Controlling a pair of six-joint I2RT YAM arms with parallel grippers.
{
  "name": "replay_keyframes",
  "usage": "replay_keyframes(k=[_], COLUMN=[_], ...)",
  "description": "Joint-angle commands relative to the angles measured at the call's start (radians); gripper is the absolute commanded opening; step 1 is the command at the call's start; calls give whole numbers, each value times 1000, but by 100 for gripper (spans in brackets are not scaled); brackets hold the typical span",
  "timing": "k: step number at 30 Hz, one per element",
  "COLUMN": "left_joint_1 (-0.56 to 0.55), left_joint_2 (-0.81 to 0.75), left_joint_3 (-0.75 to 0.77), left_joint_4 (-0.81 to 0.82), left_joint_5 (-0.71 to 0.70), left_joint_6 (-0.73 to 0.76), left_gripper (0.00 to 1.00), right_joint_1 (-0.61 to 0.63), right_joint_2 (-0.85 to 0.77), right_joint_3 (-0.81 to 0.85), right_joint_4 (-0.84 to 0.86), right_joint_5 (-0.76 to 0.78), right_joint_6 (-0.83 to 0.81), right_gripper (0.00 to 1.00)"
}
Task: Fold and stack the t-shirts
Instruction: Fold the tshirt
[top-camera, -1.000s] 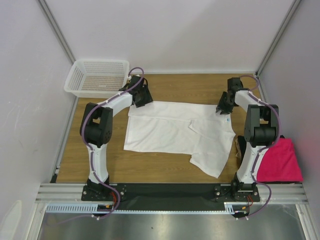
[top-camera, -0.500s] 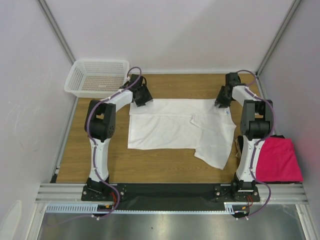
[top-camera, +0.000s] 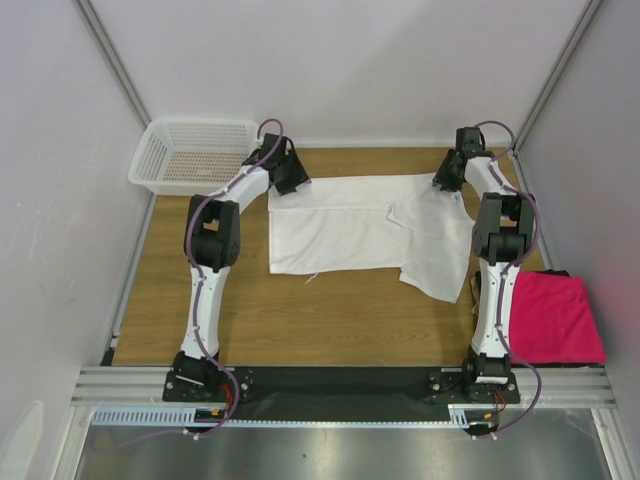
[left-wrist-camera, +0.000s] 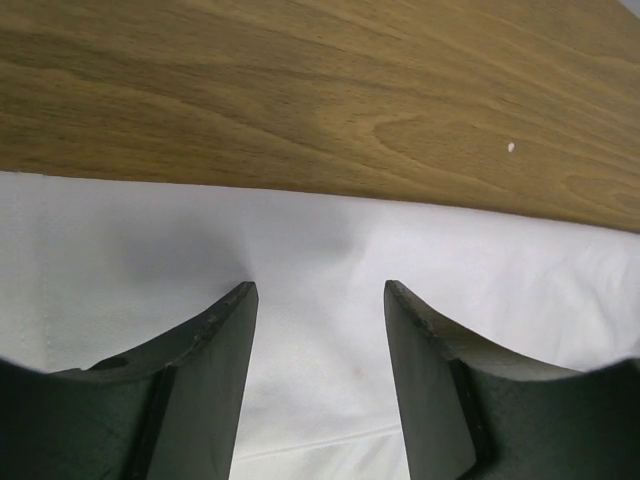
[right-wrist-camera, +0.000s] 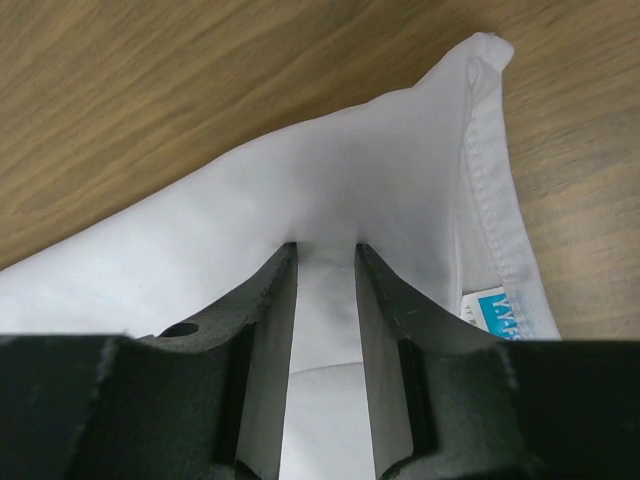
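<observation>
The white t-shirt (top-camera: 350, 225) is seen spread flat over the far part of the tabletop (top-camera: 185, 283); its far left corner is met by the left hand (left-wrist-camera: 318, 288), whose fingers are held wide apart with cloth under their tips; the cloth at the far right corner, beside the blue-white tag (right-wrist-camera: 495, 310), lies under the slightly open fingertips of the right hand (right-wrist-camera: 327, 248); the pink t-shirt (top-camera: 555, 320) is laid folded at the near right, well apart; the mesh basket (top-camera: 150, 150) is set far left
</observation>
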Motion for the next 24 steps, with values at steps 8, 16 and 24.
replay_keyframes(k=[8, 16, 24], left_joint_1=[-23, -62, -62], left_joint_2=[-333, -686, -785], left_joint_3=[-4, -544, -845], left_joint_4=[-25, -54, 101], left_joint_5=[-4, -85, -8], left_joint_6=[200, 94, 13], left_gripper=[66, 64, 59], right_joint_1=[11, 33, 33], right_joint_2=[-185, -497, -659], right_joint_3=[10, -335, -722], right_joint_4=[-63, -85, -43], right_joint_5=[-79, -15, -38], right_joint_6=[-28, 2, 33], right_gripper=[43, 43, 38])
